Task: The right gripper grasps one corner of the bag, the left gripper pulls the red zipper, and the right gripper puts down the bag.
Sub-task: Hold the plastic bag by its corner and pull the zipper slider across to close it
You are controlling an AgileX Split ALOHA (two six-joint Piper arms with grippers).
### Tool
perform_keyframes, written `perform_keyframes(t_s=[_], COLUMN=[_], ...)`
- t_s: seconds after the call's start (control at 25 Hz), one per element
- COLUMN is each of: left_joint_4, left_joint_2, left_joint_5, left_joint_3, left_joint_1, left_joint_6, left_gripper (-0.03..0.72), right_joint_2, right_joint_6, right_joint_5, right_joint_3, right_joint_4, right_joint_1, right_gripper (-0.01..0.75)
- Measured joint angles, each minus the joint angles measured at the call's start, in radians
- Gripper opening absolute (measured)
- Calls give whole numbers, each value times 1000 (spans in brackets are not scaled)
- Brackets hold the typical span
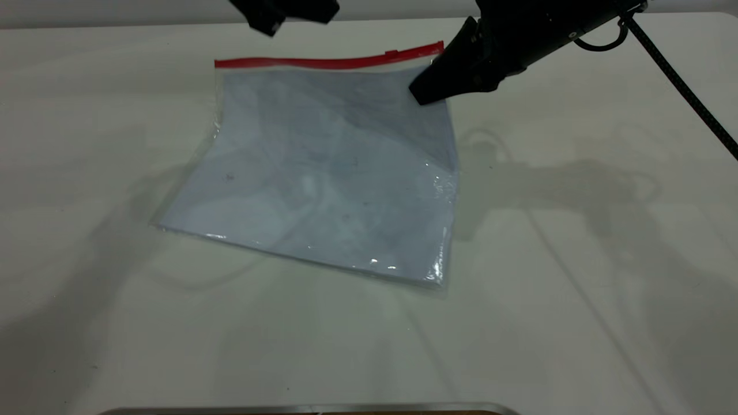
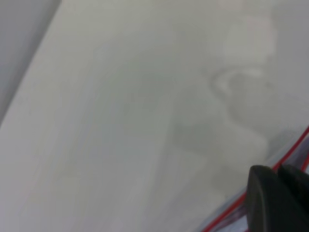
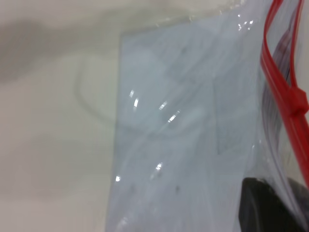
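The bag (image 1: 323, 173), clear with white sheets inside, is raised along its far edge while its near edge rests on the table. The red zipper (image 1: 323, 62) runs along the raised edge, its slider tab (image 1: 392, 55) close to the right corner. My right gripper (image 1: 424, 95) is shut on that corner of the bag. In the right wrist view the plastic (image 3: 183, 121) passes between its fingers (image 3: 263, 203), beside the zipper (image 3: 280, 77) and the slider (image 3: 298, 102). My left gripper (image 1: 271, 23) hovers behind the zipper's left half, fingers together, holding nothing. Its fingers (image 2: 263, 193) show beside the red strip (image 2: 227, 212).
The white table (image 1: 576, 259) lies all round the bag. A braided black cable (image 1: 680, 80) hangs from the right arm across the far right. A metal edge (image 1: 305, 409) shows at the near border.
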Motion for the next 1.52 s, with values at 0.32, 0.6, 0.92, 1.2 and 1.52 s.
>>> perform_keyframes(t_s=[0.32,0.6,0.92,1.2,1.52], left_joint_4=[7,171,206,206,206], left_joint_2=[-15,-17,32,37,51], left_joint_5=[-11,-6,-4,-3,-3], left_joint_3=[0,0,0,0,-1], left_joint_1=[-36,-129,-141,-141,-141], left_joint_6=[-71,1,3,4,4], left_gripper=[410,520,521,521,434], right_joint_2=[-1,-1,-1,-1,-1], right_joint_6=[-3,-16,-18,-18,-18], right_joint_5=[-50,-94,-77,-52,-52], right_joint_3=[0,0,0,0,0], right_joint_4=[-73,-81,-82,-82,-80], right_joint_1=[4,45,55,59,60], right_gripper=[38,38,39,39,39])
